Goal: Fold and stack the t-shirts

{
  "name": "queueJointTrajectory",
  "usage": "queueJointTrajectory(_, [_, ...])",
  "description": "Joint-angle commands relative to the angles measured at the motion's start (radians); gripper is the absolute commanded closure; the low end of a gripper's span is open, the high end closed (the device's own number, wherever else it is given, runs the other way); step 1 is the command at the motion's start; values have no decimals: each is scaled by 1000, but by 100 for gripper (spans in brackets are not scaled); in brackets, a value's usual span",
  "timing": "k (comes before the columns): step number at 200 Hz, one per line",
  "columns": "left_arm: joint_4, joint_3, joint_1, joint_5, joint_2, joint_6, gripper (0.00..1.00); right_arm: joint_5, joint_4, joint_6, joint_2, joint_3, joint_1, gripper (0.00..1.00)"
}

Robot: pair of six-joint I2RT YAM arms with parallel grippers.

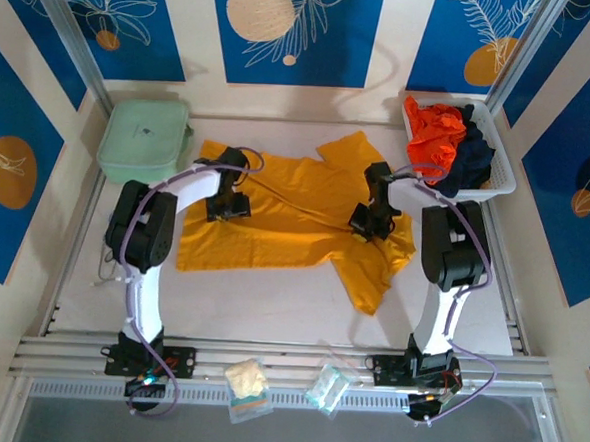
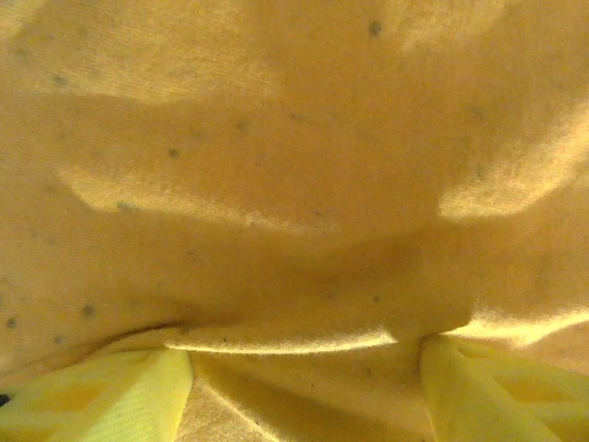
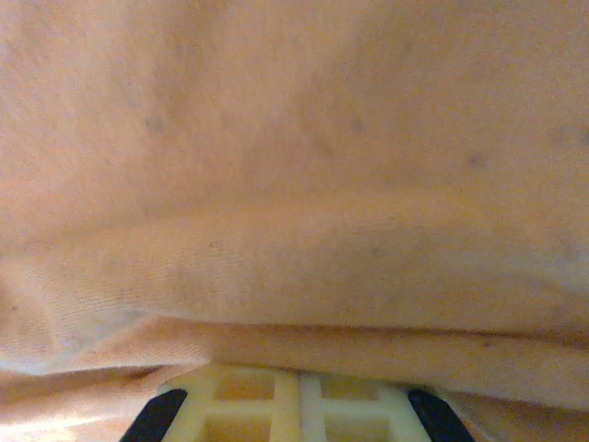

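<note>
- Plainly, the left gripper (image 1: 226, 207) stands released. In its wrist view the two pale fingers (image 2: 101, 396) sit wide apart, with a soft ridge of the yellow shirt (image 1: 296, 196) lying between them, not pinched.
- The right gripper (image 1: 368, 223) is clenched. Cloth drapes over its tips in its wrist view, so it cannot be told whether a fold is nipped between them.
- The yellow shirt lies spread on the table (image 1: 270, 300) between the two arms. One sleeve points to the far side and another part trails toward the near edge beside the right arm.
- The step in hand looks like taking hold of the shirt at both sides for a fold. To do it well, the left fingers should close on the ridge itself, low enough to catch cloth rather than skim it. Both arms should then lift and carry together so the cloth does not skew.
- The top view gives the shirt's whole outline, and the orange-red shirt (image 1: 436, 134) and navy shirt (image 1: 474, 157) heaped in the white basket (image 1: 506, 182) at the far right corner.
- The wrist views give the spacing of the fingers and the wrinkle at their tips, which the arms hide from above.
</note>
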Motion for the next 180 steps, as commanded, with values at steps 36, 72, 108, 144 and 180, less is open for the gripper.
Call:
queueJointTrajectory(36, [-76,89,10,11,-4,75,27,65,-104,-97,-114,53,45,90])
queueJointTrajectory(72, [-101,28,1,34,-185,89,18,195,-235,-52,-332,-99,226,62])
queueJointTrajectory(108, [-126,-51,-3,49,-311,70,17,216,-255,138,-424,-313,389,56])
queueJointTrajectory(144, [-111,-135,-4,70,-373,57,17,259,-225,235,-382,-382,458,55])
queueJointTrajectory(180, [-91,-205,-4,75,-410,51,17,299,-219,244,-286,-341,482,58])
